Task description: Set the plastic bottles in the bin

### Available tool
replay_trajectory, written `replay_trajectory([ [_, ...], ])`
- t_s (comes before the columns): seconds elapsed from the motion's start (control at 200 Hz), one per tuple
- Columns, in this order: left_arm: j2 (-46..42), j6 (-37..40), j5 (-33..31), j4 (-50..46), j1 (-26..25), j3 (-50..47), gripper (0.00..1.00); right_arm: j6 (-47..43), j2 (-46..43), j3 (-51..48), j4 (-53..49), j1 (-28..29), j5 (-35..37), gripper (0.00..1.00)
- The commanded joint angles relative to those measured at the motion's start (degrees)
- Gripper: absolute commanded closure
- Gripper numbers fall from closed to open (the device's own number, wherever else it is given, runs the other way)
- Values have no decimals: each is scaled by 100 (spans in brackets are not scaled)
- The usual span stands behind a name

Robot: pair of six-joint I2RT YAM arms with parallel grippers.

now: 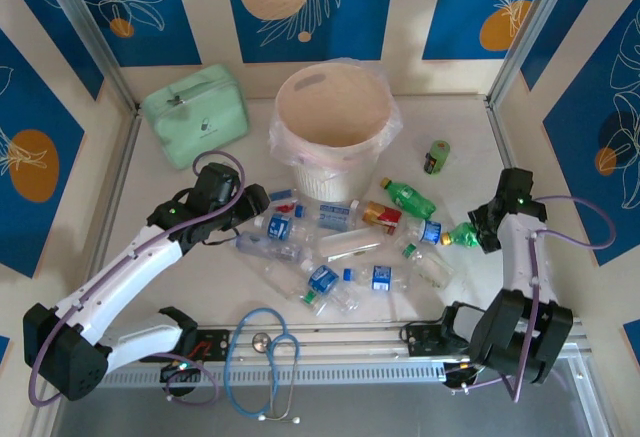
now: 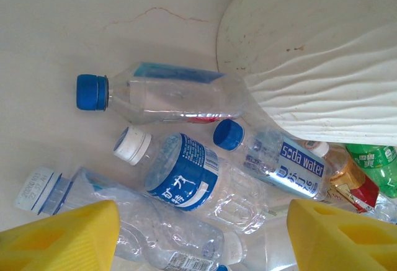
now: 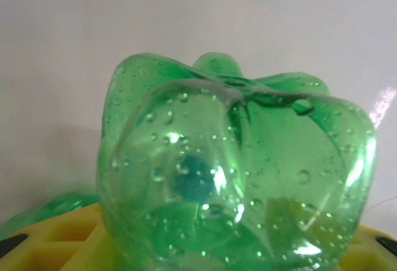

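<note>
Where legible, seemingly "soda water" bottle.

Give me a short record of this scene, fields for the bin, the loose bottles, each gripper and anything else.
bin: upright at the back, no bottle seen inside
plastic bottles: lying in a heap in front of the bin
left gripper: open, above the heap
right gripper: shut on green bottle
other: mint-green case, stethoscope, small dark cylinder

Plastic bottles lie before the upright bin, right gripper holding a green bottle.
</note>
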Motion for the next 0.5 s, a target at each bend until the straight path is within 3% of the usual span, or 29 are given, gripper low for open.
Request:
replay_trajectory([
  [0.0,-73,115,8,-5,-38,118,28,-104,-322,426,-591,282,-11,50],
  [0.365,-113,173,272,325,-42,128,28,-238,-1052,2047,-822,1893,-655,50],
  [0.49,-253,243,943,1150,-52,-20,30,-312,-949,2631,-599,2527,-809,50],
])
